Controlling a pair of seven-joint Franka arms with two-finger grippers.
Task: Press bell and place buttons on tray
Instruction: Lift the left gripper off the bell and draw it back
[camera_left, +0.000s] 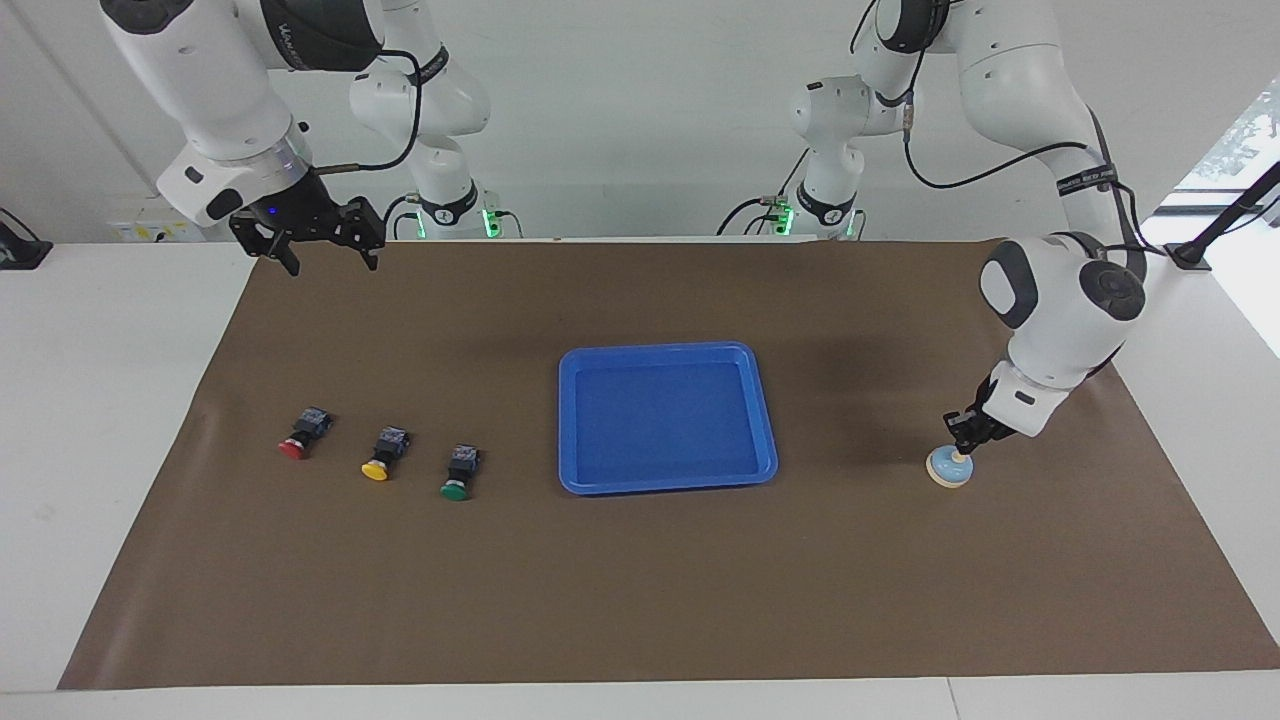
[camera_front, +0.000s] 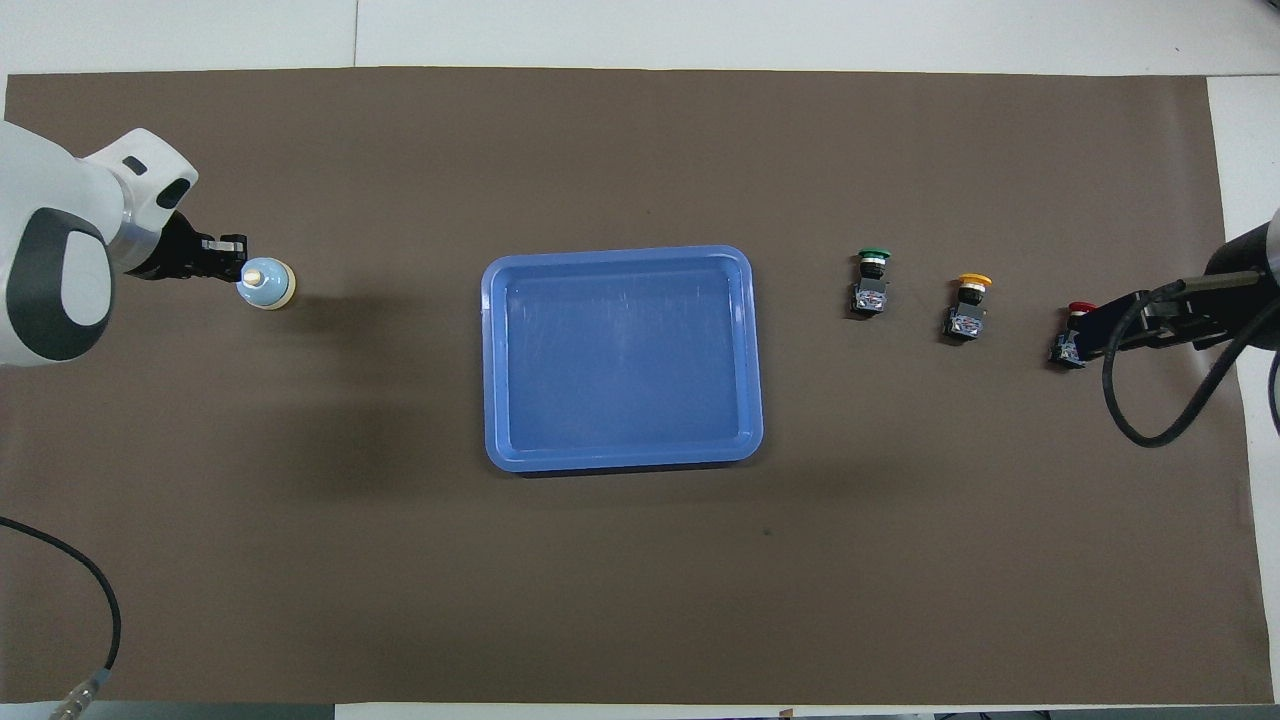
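The light-blue bell (camera_left: 948, 467) (camera_front: 265, 286) sits on the mat toward the left arm's end. My left gripper (camera_left: 965, 440) (camera_front: 238, 270) hovers just above its cream knob, fingertips together, holding nothing. The blue tray (camera_left: 568, 420) (camera_front: 493, 360) lies mid-table with nothing in it. Toward the right arm's end, the red button (camera_left: 297, 441) (camera_front: 1070, 335), yellow button (camera_left: 381, 459) (camera_front: 968, 305) and green button (camera_left: 458, 478) (camera_front: 870, 280) lie in a row on the mat. My right gripper (camera_left: 310, 255) waits, raised and open, over the mat by the red button.
A brown mat (camera_left: 640, 600) covers most of the white table. From overhead, the right arm's hand and black cable (camera_front: 1150, 400) partly cover the red button. A second cable (camera_front: 90, 600) loops in at the left arm's corner.
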